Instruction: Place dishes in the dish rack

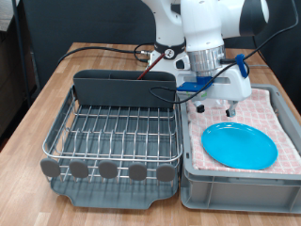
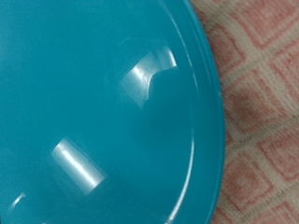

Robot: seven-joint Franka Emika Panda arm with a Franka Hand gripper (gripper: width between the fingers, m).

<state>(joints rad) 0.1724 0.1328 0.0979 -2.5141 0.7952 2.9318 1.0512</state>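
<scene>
The round light-blue plate (image 1: pixel 241 145) lies flat on the pink checked cloth (image 1: pixel 278 115) inside the grey plastic bin (image 1: pixel 240 186) at the exterior view's right. My gripper (image 1: pixel 214 107) hangs just above the plate's far left edge, its fingers spread apart with nothing between them. The wrist view is filled by the plate (image 2: pixel 93 112) up close, with the cloth (image 2: pixel 257 121) beside it; no fingers show there. The silver wire dish rack (image 1: pixel 118 132) on its dark tray stands at the exterior view's left, with no dish showing in it. The mug is out of view, and the spoon's red-brown handle sticks up from the rack's cutlery compartment.
The rack's tall grey cutlery compartment (image 1: pixel 122 88) runs along its far side, close to my gripper. Black cables (image 1: pixel 103 52) lie on the wooden table (image 1: pixel 47 99) behind the rack. The bin's walls rise around the cloth.
</scene>
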